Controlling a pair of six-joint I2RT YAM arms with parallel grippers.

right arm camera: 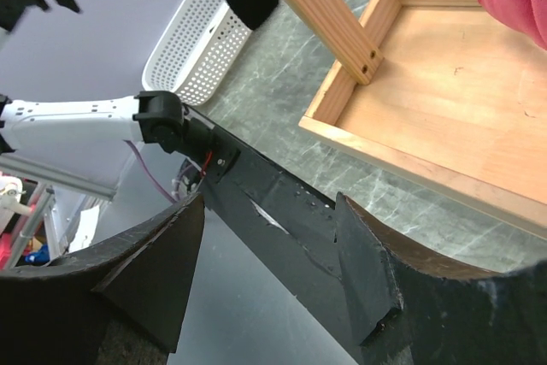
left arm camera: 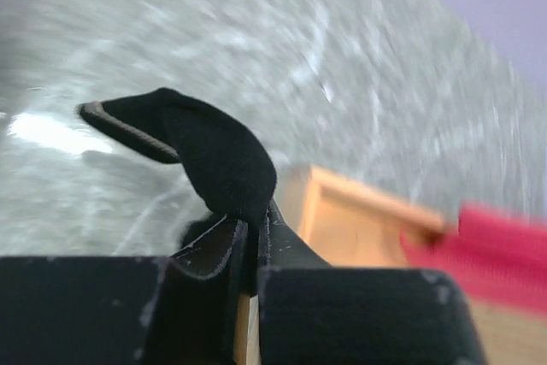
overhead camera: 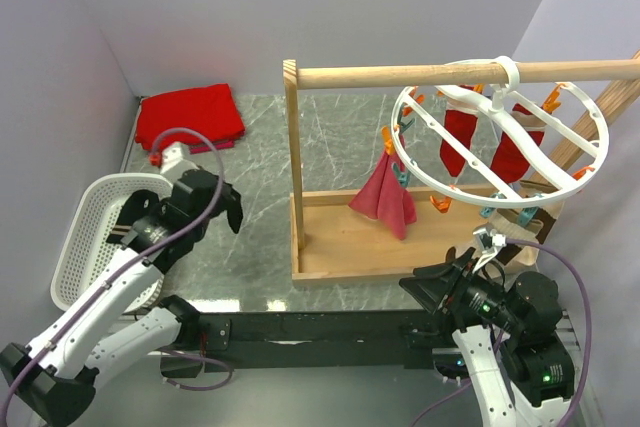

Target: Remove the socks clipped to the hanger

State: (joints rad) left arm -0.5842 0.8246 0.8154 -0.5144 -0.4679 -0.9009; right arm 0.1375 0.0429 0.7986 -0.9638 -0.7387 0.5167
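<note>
Socks (overhead camera: 458, 142) on the hanger (overhead camera: 497, 99) look light, limp and non-slippery, so we pinch mid-fabric just below the peg (overhead camera: 389, 137) and pull down: left gripper (left arm camera: 252, 232) clamps the black sock (left arm camera: 222, 156) well left of the hanger, right gripper (right arm camera: 269, 211) hangs spread and empty below the hanger's near rim.

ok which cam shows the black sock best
Left wrist view: the black sock sits mid-frame, pinched in the shut left gripper. In the top external view it is a dark flap at that gripper, hard to tell apart from it. The right wrist view shows a dark shape at its top edge.
</note>
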